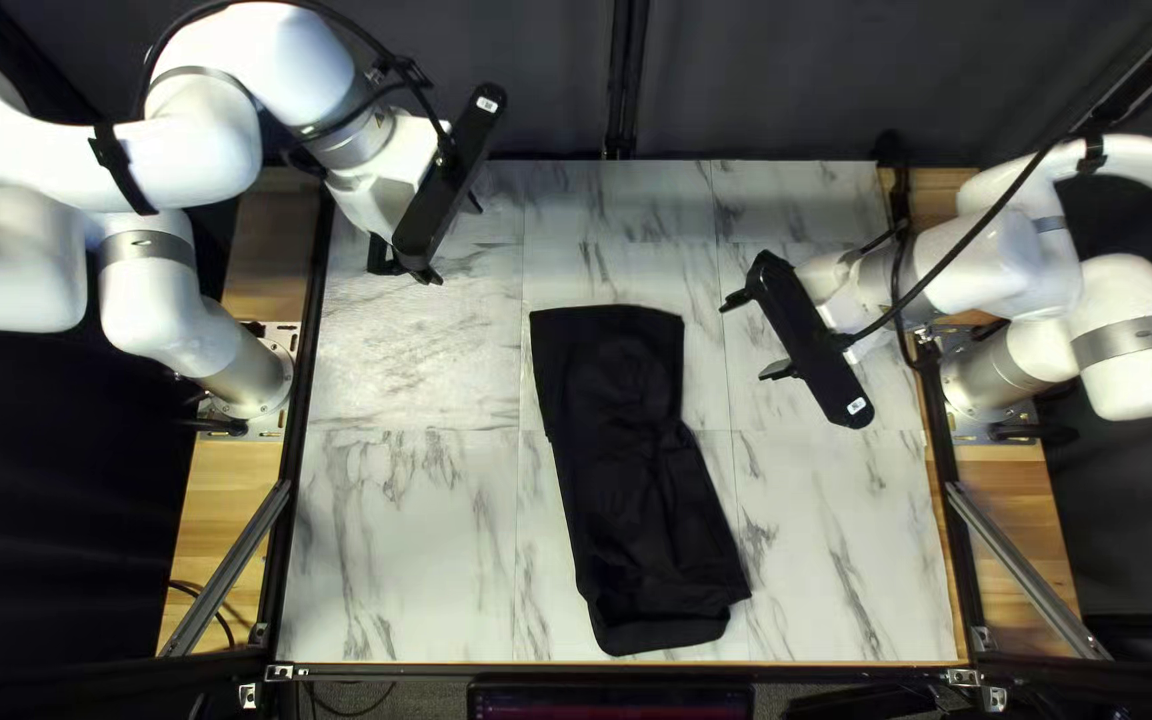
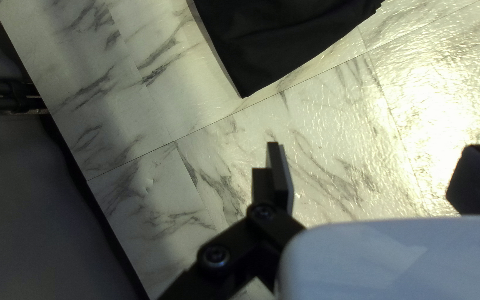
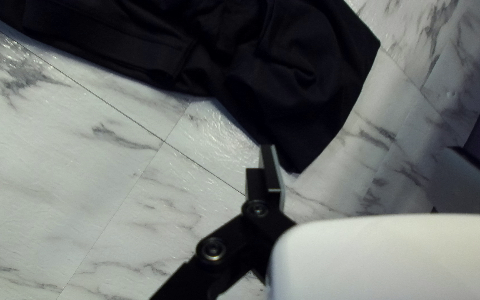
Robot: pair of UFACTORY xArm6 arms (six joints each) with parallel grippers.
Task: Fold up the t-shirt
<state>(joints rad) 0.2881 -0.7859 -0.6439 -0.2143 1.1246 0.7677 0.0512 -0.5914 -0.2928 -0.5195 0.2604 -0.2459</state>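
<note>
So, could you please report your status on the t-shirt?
Left gripper open, right gripper open. Black t-shirt on table, a long wrinkled strip. Nothing visibly in the way.

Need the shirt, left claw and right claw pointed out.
Shirt (image 1: 630,467): top left view, middle of the black cloth.
Left claw (image 2: 374,145): left wrist view, midway between its open fingertips.
Right claw (image 1: 744,343): top left view, midway between its open fingertips.

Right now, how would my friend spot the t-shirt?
Find the marble-patterned table in front of the dark curtain. Near its middle lies a long, narrow, rumpled strip of black cloth: the t-shirt. It's dark like the curtain, but lies on the table instead of hanging behind it.
</note>
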